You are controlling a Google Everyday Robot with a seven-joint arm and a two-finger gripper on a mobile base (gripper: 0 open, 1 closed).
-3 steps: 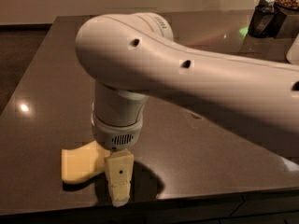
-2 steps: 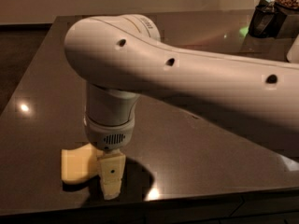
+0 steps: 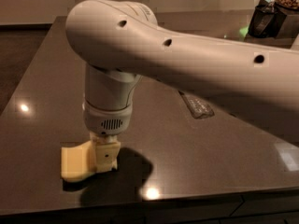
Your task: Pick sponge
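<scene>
Your tool (image 3: pixel 106 161) sits at the right end of the sponge (image 3: pixel 75 163), now closing; judge it light, soft, squashy foam, so pinch across its narrow width.

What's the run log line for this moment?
task: pick sponge | gripper: down at one end of sponge | sponge: on table, near front edge | lift: not yet

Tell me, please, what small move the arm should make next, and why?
Probably secure the grasp on the sponge before lifting anything. The gripper is down at table level and overlaps one end of the sponge, which lies flat near the front edge. Whether it is already held cannot be seen.
</scene>
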